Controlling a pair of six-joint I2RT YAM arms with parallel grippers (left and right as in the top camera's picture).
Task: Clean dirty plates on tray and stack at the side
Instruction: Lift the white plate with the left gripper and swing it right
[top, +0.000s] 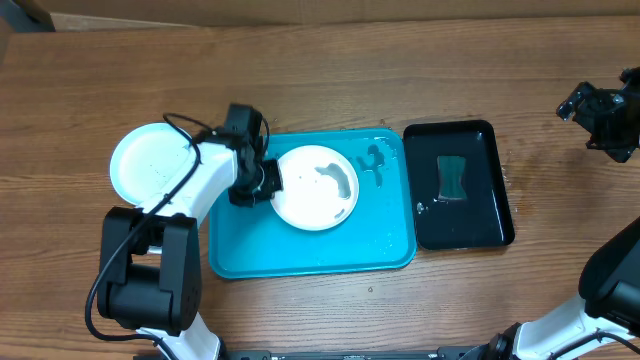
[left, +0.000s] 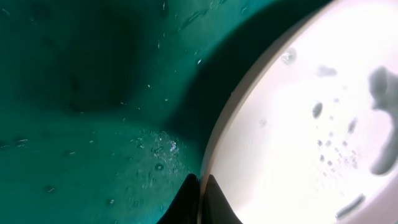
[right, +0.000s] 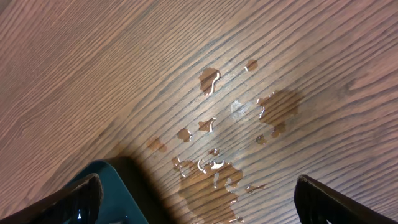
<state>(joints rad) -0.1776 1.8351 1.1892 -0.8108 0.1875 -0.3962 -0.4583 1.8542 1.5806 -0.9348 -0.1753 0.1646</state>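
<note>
Now the white plate (top: 312, 200) lies in the turquoise tray (top: 300, 255), my left fingers (left: 185, 204) pinched on its rim; my right fingers (right: 68, 202) stand apart; the sponge (top: 452, 178) sits in the black tray (top: 495, 205).

Left arm bent up from its near-side base, wrist pitched down, left claw (top: 268, 180) pinched tight. Right arm stretched out far right, right claw (top: 600, 112) spread wide, fingers (right: 62, 202) well apart.
</note>
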